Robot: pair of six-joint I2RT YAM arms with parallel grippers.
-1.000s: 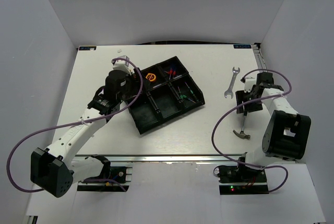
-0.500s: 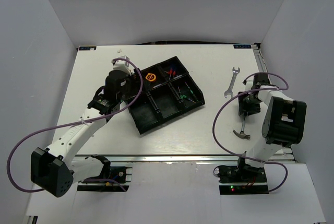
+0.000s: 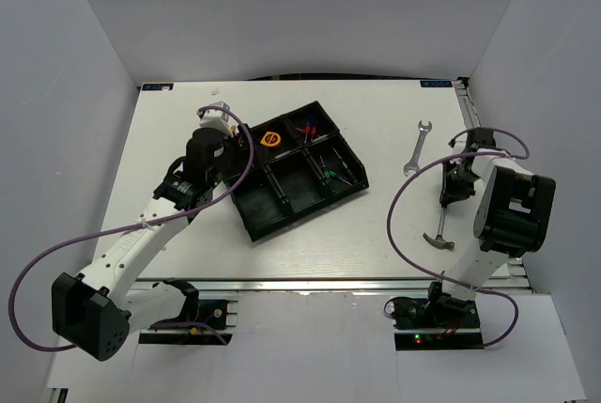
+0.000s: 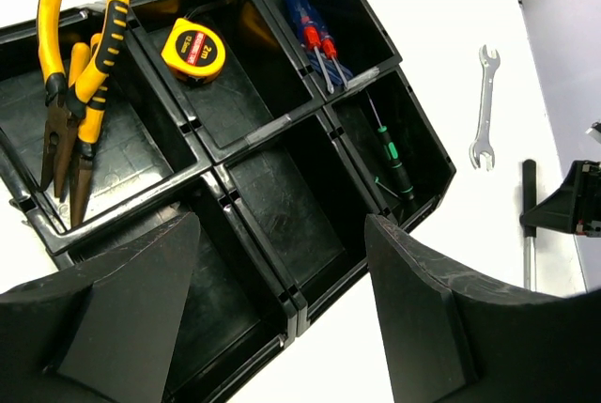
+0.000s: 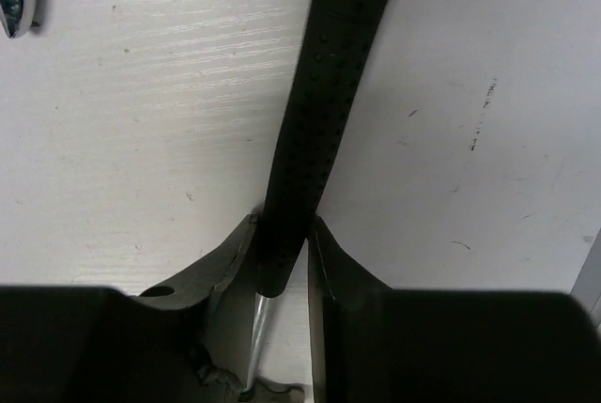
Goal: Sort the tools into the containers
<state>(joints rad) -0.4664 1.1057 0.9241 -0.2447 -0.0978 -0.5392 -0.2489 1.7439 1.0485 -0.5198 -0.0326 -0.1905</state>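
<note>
The hammer [image 3: 439,239] lies on the table at the right. Its black handle [image 5: 319,102] runs up between the jaws of my right gripper [image 5: 282,234], which press it from both sides; the steel shaft shows below them. My right gripper [image 3: 454,189] stands low over the handle's near end. A silver wrench [image 3: 415,147] lies just left of it. The black tray [image 4: 300,300] holds yellow-handled pliers [image 4: 80,93], a tape measure [image 4: 193,49], red-blue screwdrivers [image 4: 315,32] and a green-black tool [image 4: 392,159]. My left gripper [image 4: 282,224] hangs open above the tray's near compartments, holding nothing.
The tray [image 3: 360,182] sits tilted at the table's middle. Two of its near compartments show nothing inside in the left wrist view. The wrench [image 4: 483,107] lies on bare white table right of the tray. A purple cable loops beside each arm.
My right gripper has shifted right, come down over the hammer's handle and closed on it. My left arm has drifted slightly left, jaws unchanged.
</note>
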